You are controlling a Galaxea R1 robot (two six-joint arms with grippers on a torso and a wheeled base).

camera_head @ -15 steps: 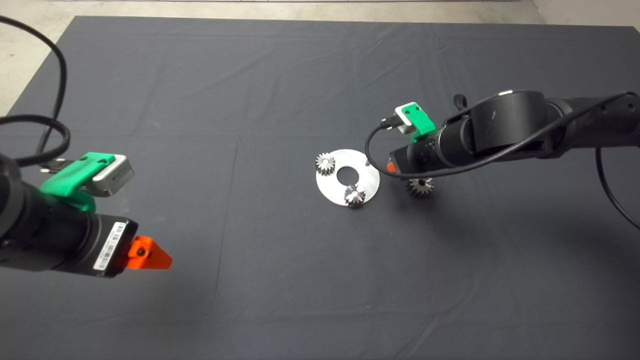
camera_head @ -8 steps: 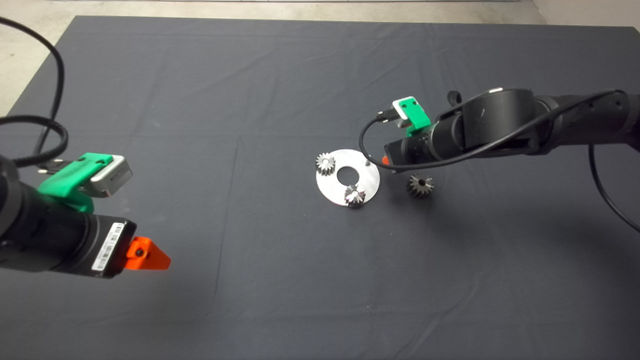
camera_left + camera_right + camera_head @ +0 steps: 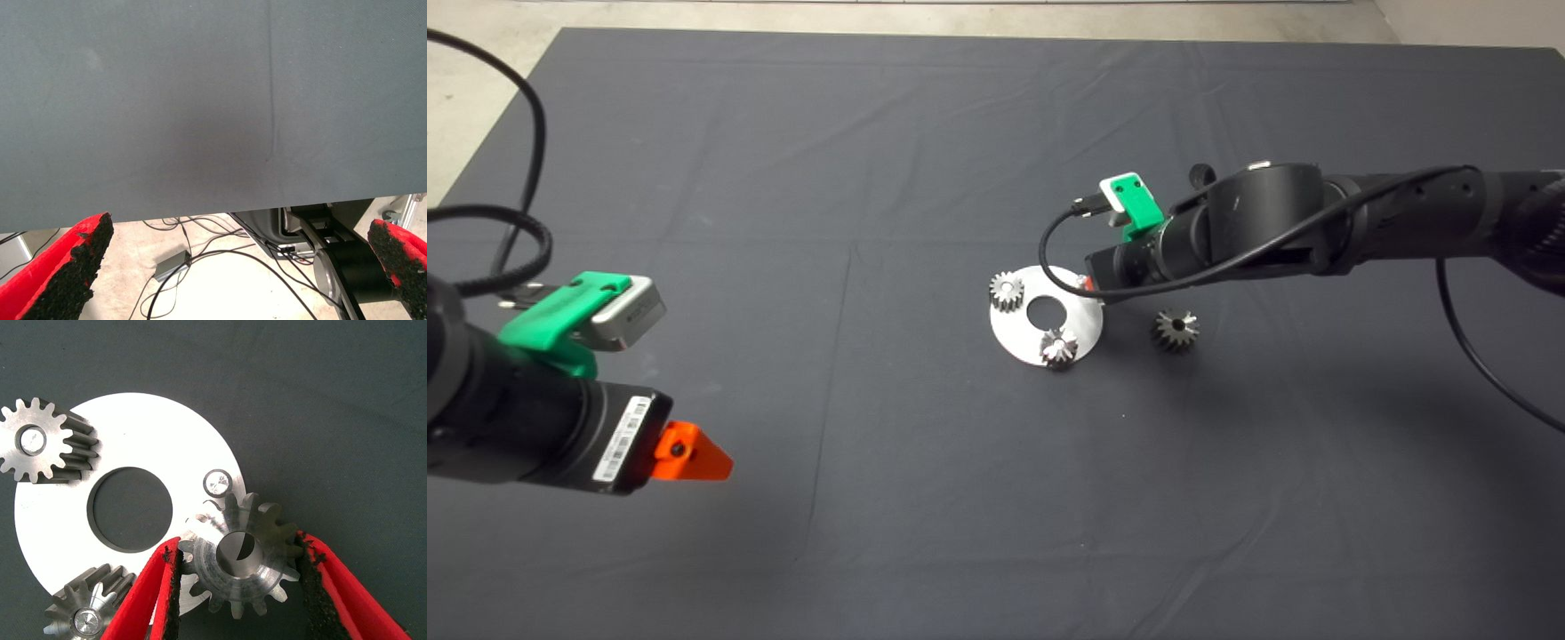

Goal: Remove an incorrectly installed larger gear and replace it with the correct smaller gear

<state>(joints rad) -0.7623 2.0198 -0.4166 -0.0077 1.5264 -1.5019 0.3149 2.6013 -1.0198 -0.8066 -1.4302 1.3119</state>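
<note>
My right gripper (image 3: pixel 237 545) is shut on the smaller gear (image 3: pixel 260 577), its pads pressing the teeth on both sides. It holds the gear over the edge of the silver disc (image 3: pixel 153 427), just beside a bare pin (image 3: pixel 217 481). In the head view the right gripper (image 3: pixel 1087 283) is at the disc's (image 3: pixel 1083 327) right edge and the wrist hides the held gear. The larger gear (image 3: pixel 1175 330) lies on the mat to the right of the disc. My left gripper (image 3: pixel 694 453) waits open at the lower left.
Two other small gears sit on the disc: a pale one with a shiny pin (image 3: pixel 1006 291) (image 3: pixel 40 443) and one with a star-like centre (image 3: pixel 1057 348) (image 3: pixel 87 610). The left wrist view shows the mat's edge, with cables on the floor beyond it (image 3: pixel 173 263).
My right arm has moved left, from above the larger gear to over the disc's right edge. The larger gear now shows fully on the mat. The left arm has not moved.
</note>
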